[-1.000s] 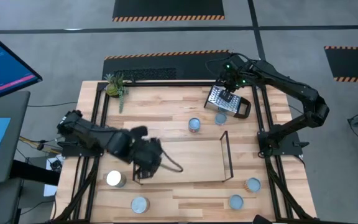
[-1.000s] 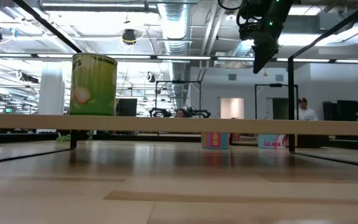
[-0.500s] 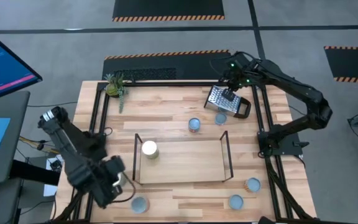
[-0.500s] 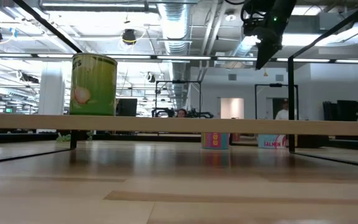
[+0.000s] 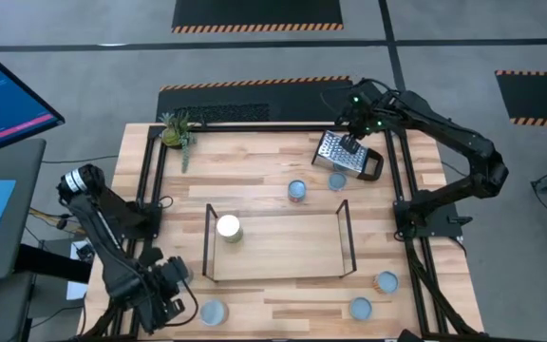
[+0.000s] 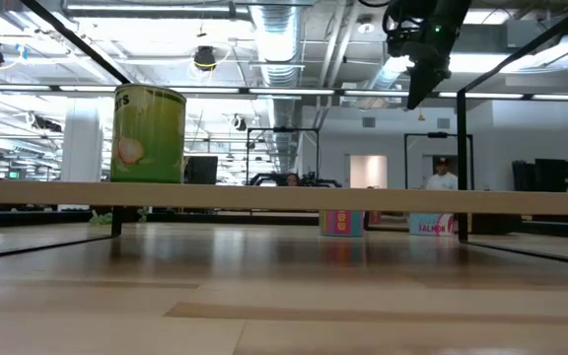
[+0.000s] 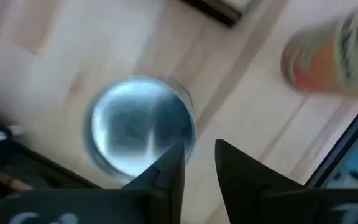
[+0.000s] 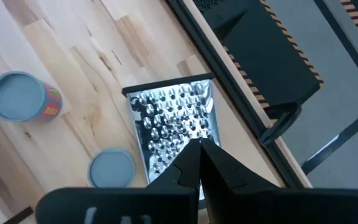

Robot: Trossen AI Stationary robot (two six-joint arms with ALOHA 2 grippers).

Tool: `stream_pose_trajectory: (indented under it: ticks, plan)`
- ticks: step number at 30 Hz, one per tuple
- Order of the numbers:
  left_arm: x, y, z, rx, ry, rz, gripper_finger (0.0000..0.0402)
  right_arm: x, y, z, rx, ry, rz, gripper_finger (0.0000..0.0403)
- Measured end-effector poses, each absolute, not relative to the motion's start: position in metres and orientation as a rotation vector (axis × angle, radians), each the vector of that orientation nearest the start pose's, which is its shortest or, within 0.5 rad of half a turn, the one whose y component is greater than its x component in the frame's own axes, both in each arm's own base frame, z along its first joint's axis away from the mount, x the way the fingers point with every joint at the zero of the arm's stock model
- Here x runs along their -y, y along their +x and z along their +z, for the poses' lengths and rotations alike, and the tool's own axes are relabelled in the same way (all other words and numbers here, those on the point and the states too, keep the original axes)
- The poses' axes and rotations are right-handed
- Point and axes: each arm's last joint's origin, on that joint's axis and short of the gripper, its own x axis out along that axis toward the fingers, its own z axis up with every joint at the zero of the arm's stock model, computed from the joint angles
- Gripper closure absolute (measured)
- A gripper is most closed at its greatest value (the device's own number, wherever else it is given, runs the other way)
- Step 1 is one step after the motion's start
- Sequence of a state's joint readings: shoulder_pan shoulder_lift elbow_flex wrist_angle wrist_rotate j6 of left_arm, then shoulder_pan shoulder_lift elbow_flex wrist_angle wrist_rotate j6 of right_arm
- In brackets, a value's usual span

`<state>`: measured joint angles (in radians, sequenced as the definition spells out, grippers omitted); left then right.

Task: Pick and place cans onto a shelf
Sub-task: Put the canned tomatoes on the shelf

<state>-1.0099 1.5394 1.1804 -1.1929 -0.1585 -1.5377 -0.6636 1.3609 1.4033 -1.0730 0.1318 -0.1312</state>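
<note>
A white-topped can (image 5: 227,228) with a green-yellow label (image 6: 149,133) stands on the left end of the shelf (image 5: 283,249). My left gripper (image 5: 167,289) hangs over the table's near left corner, pointing down. It is open by a narrow gap (image 7: 199,149) with nothing in it. A silvery-blue can top (image 7: 138,134) lies just beyond its fingertips. Another can (image 5: 214,312) stands close by. My right gripper (image 5: 349,144) is shut (image 8: 201,144) and hovers above the grater (image 8: 176,118) at the far right.
Two cans (image 5: 295,191) (image 5: 338,180) stand between the shelf and the grater, and two more (image 5: 386,281) (image 5: 360,307) near the right front corner. A small plant (image 5: 175,131) sits at the far left. Black frame bars (image 5: 150,180) run along the table's sides.
My left gripper has swung from above the shelf's left end toward the table's near left corner, sinking and rolling at the wrist. The white-topped can, hidden under the gripper in the high view before, now shows on the shelf.
</note>
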Motion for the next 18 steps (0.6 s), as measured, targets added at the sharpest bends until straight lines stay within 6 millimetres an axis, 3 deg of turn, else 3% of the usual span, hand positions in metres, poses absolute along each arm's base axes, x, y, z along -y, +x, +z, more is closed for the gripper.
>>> stream_pose_trajectory:
  ticks: [9, 18]
  plan:
    - [0.217, 0.144, 0.237, -1.362, -0.308, 0.423, 0.0293, 0.161, 0.2, 0.349, -1.058, 0.164, -0.653, 0.037]
    - [0.218, 0.144, 0.226, -1.382, -0.323, 0.363, 0.0291, 0.161, 0.2, 0.349, -1.058, 0.163, -0.654, 0.037]
